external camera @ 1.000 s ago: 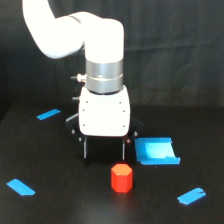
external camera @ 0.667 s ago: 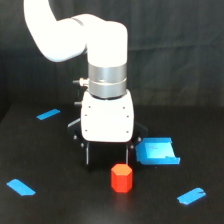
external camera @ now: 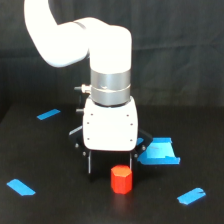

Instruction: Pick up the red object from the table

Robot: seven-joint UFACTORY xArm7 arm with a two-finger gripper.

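The end effector [external camera: 110, 167] hangs low over the tabletop [external camera: 60, 205], its two thin dark fingers [external camera: 90, 161] spread apart and holding nothing. The left-hand finger in the exterior view is plain; the other is partly hidden behind the red object [external camera: 121, 179]. That block stands upright on the tabletop, apparently between the fingers or just in front of them; depth cannot be settled from this single view, and no contact is visible.

Risks, as judged:
- The block sits toward the exterior view's right of the finger gap. Closing off-centre could push or twist it.
- If the block in fact lies in front of the fingers, they would close on air.
- Further descent may drive the fingertips into the tabletop.

The blue tray [external camera: 159, 153] lies near on the exterior view's right, apart from the block. Blue tape strips [external camera: 21, 186] lie well apart.
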